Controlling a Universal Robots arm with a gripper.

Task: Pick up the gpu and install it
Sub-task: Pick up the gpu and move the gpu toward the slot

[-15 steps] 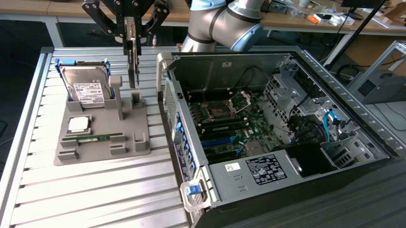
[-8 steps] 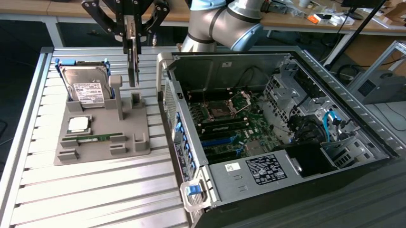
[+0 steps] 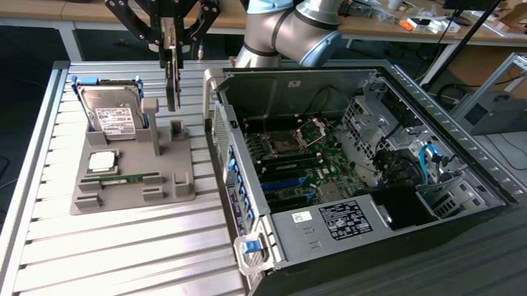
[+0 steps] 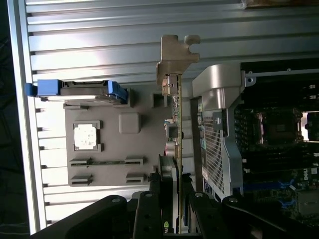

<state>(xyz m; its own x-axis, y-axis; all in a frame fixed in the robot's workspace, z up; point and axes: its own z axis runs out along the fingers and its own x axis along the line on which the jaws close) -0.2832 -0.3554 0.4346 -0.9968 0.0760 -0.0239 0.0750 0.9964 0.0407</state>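
Over on the exterior view's left, the slatted tabletop (image 3: 123,246) carries a gray holder (image 3: 132,194). It has a hard drive (image 3: 111,114) propped at the back, with a CPU (image 3: 103,161) lying flat and a little RAM stick (image 3: 123,179) standing on its long edge in front.

Just right of the hard drive, the tool (image 3: 174,46) hangs over the holder's right side. It's clamped on the gpu (image 3: 171,83), one finger on each face of the board. The card is upright on edge and is lifted well clear of the holder, with a clear gap under it. The wrist view has it edge-on, with the metal bracket (image 4: 177,55) at the end away from the fingers (image 4: 149,214).

Further right is the open PC case (image 3: 247,185), lying on its side with the motherboard (image 3: 305,160) facing up. The card isn't in there, so no install yet.

Handling-wise, I'd call it light, thin and stiff, but fragile. Pinching the flat faces seems the sensible hold to me, staying off the contact edge and the chips. My guess is that a smooth board held toward one end could pivot or slip in the pads if it bumps the case wall.
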